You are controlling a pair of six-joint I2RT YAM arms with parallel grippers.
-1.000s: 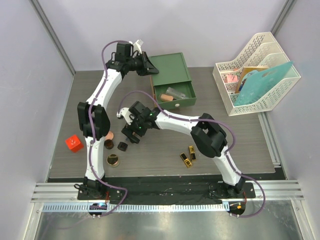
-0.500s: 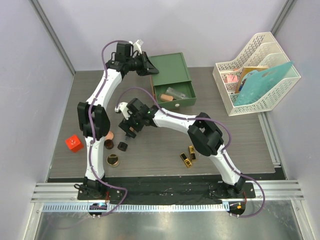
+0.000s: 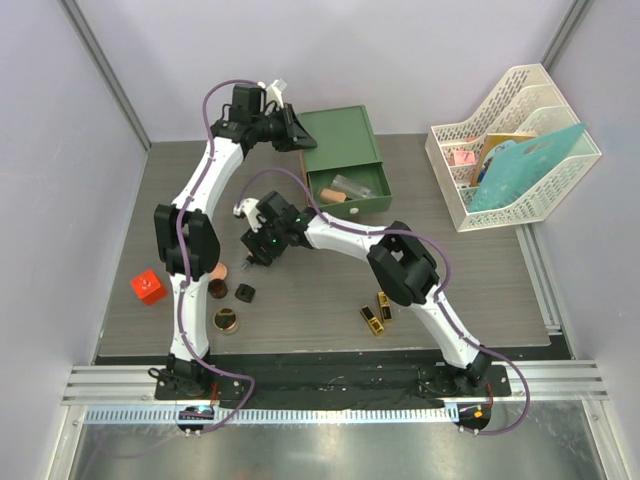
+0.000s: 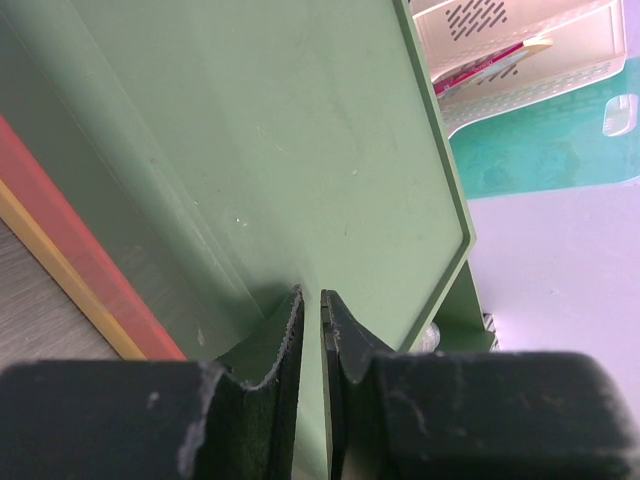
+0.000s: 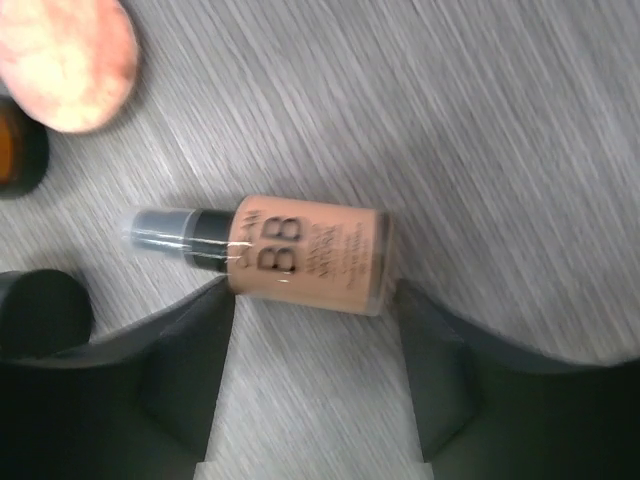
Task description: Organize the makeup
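Note:
A peach BB tube with a black cap lies flat on the table, right at the tips of my right gripper, which stands open around it; one finger is near the cap end. From above, that gripper hangs over the table's left middle. A round peach compact, a brown jar, a black jar, a gold jar and two lipsticks lie loose. My left gripper is shut on the top of the green drawer box.
The box's drawer is pulled out, with a peach tube and a clear tube inside. A red cube sits at the left. A white file rack with a teal folder stands back right.
My right gripper has moved toward the back of the table, down to the BB tube, and its jaws have narrowed a little. The left arm has not moved.

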